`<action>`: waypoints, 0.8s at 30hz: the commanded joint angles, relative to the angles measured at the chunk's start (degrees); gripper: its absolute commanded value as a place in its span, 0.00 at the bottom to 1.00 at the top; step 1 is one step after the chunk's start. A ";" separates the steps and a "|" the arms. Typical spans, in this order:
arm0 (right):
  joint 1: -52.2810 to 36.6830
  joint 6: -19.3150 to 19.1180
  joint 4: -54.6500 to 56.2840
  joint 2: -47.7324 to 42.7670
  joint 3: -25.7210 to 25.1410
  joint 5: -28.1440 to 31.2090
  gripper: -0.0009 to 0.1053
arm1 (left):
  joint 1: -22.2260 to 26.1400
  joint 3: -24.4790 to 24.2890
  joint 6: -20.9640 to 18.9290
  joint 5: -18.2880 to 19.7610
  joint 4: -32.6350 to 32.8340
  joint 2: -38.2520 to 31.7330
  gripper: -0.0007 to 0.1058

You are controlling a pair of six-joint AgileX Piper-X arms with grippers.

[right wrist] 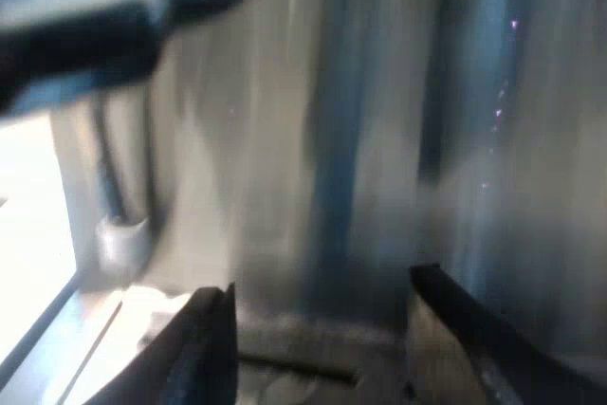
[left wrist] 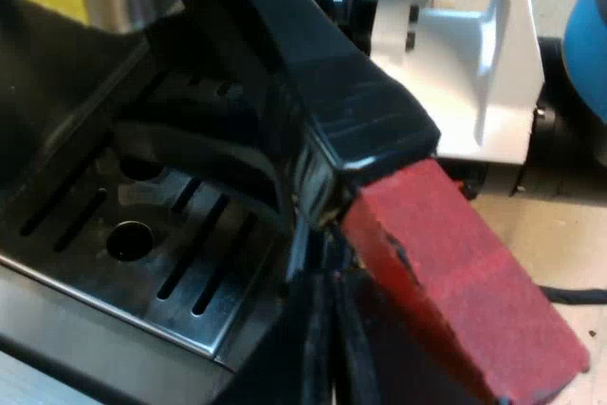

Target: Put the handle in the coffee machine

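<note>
The holder's dark handle [left wrist: 322, 92] slants over the espresso machine's slotted drip tray [left wrist: 180, 263], and its red end [left wrist: 465, 282] lies nearest me. My left gripper [left wrist: 318, 253] comes up from beneath, where black meets red. Its dark fingers [left wrist: 327, 348] are closed against the handle. The holder's metal head is hidden up at the machine's front. My right gripper [right wrist: 318, 329] is open with nothing between its black fingers [right wrist: 204, 348]. It faces a blurred brushed-metal wall of the machine [right wrist: 379, 139] at close range.
A white bracket-like part [left wrist: 474, 54] stands just beyond the handle, with a blue object [left wrist: 588, 26] behind it. Light tabletop [left wrist: 569, 244] shows past the red end. A small grey post [right wrist: 123, 234] stands by the metal wall.
</note>
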 commanded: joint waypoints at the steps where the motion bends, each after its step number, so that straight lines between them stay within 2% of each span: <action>1: 0.27 0.94 0.94 -1.39 0.17 -0.83 0.43 | -0.31 -0.32 0.13 1.33 1.24 -0.56 0.01; 4: 0.23 3.33 3.12 -3.25 2.81 -1.75 0.43 | -0.31 -0.32 0.46 1.80 1.93 -0.56 0.01; 5: 0.47 3.32 4.00 -7.30 7.65 -1.95 0.43 | -0.31 -0.32 0.58 2.17 2.07 -0.56 0.01; 9: 1.19 3.32 4.45 -13.41 13.17 -1.94 0.43 | -0.31 -0.32 0.56 2.71 2.30 -0.56 0.01; 13: 3.56 3.32 10.53 -20.41 17.74 -1.94 0.43 | -0.31 -0.32 0.30 2.90 2.70 -0.56 0.01; 21: 10.21 3.32 24.03 -30.99 20.34 -1.94 0.43 | -0.47 -0.32 -2.00 3.01 3.80 -0.56 0.01; 22: 11.82 3.32 27.24 -33.34 20.34 -1.79 0.43 | -1.10 -0.53 -3.53 2.46 4.00 -0.56 0.01; 24: 13.13 3.32 29.37 -35.45 20.34 -1.59 0.43 | -2.30 -0.65 -3.63 1.35 3.97 -0.56 0.01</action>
